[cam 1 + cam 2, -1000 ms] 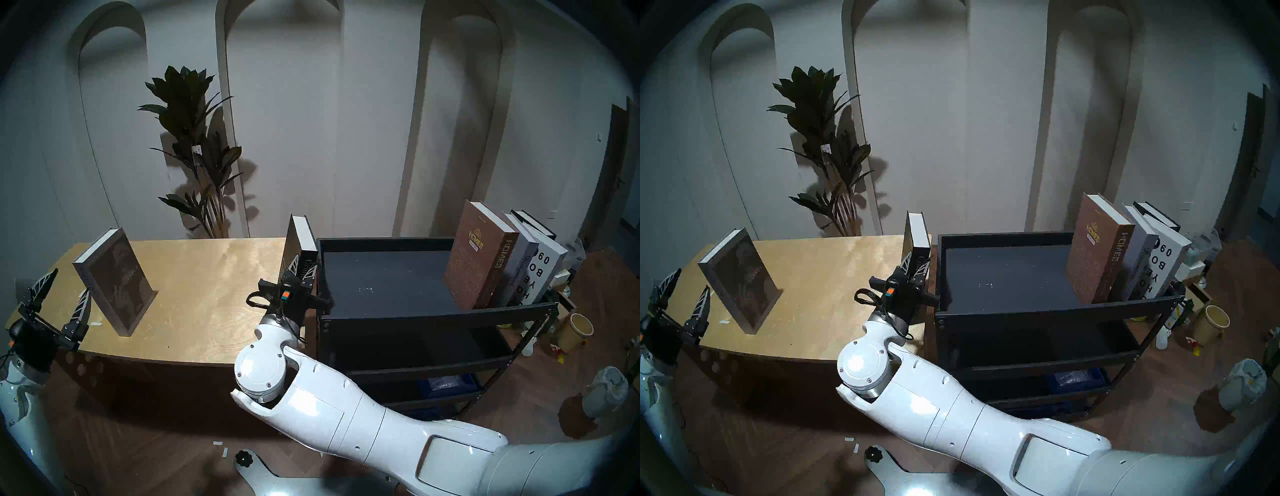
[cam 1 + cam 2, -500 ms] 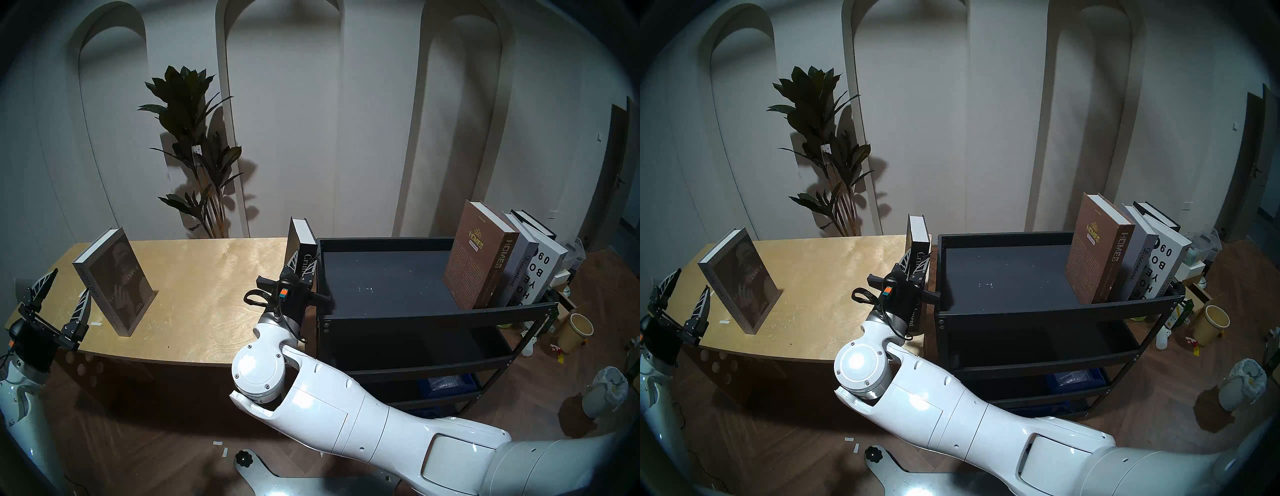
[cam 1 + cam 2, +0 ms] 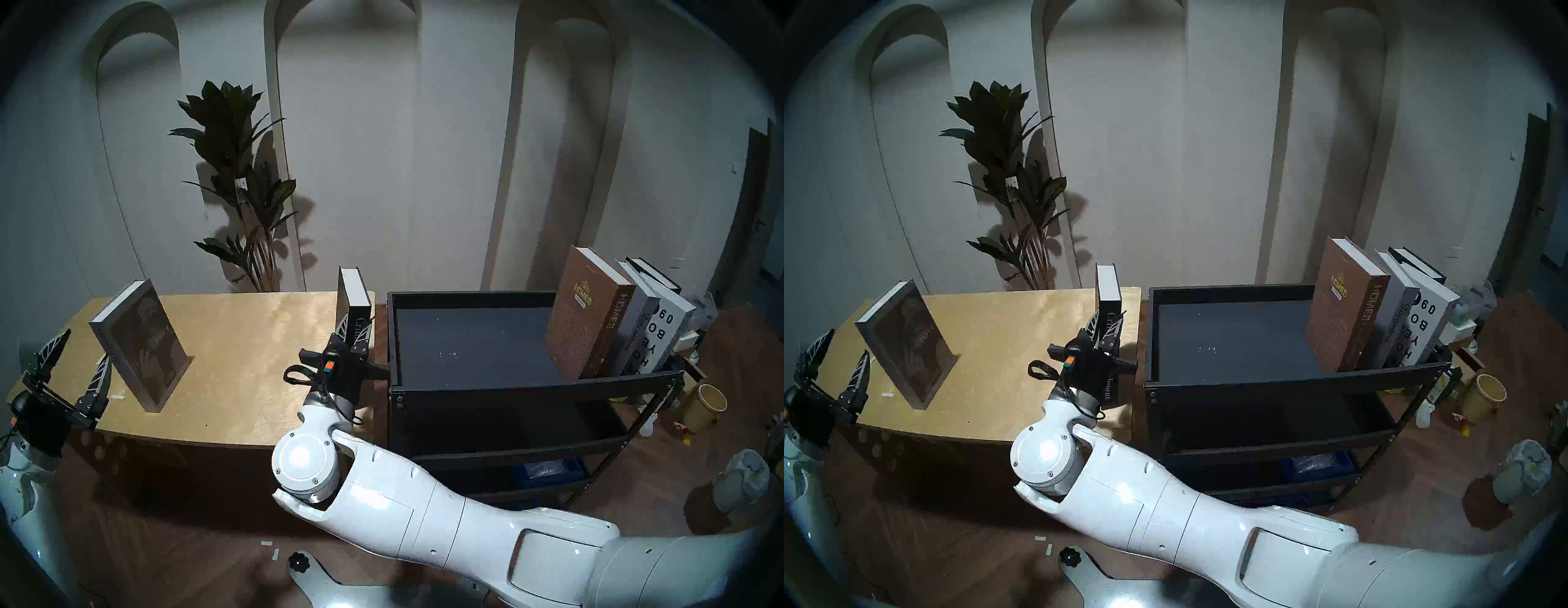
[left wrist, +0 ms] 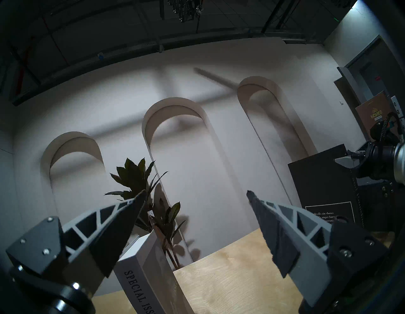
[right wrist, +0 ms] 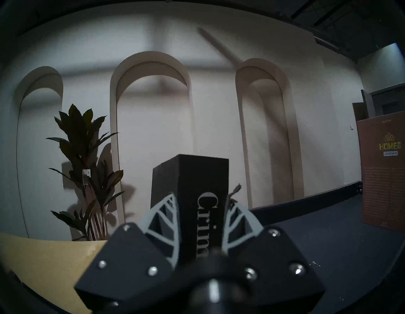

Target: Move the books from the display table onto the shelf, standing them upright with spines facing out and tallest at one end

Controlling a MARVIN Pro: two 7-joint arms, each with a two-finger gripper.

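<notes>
My right gripper is shut on the spine of a black book lettered "Crime". It holds the book upright over the right end of the plywood display table, just left of the black shelf. On the shelf's top tray, at its right end, stand the brown "Homes" book, a grey book, a white book and a black one. A grey "Special Issue" book stands upright on the table's left part. My left gripper hangs open beside it, holding nothing.
A tall potted plant stands behind the table. The shelf's lower tier holds a blue crate. On the floor to the right are a paper tub and a white-lined bin.
My right gripper has carried the black book a little to the left, away from the shelf's left rim. The left arm has not moved.
</notes>
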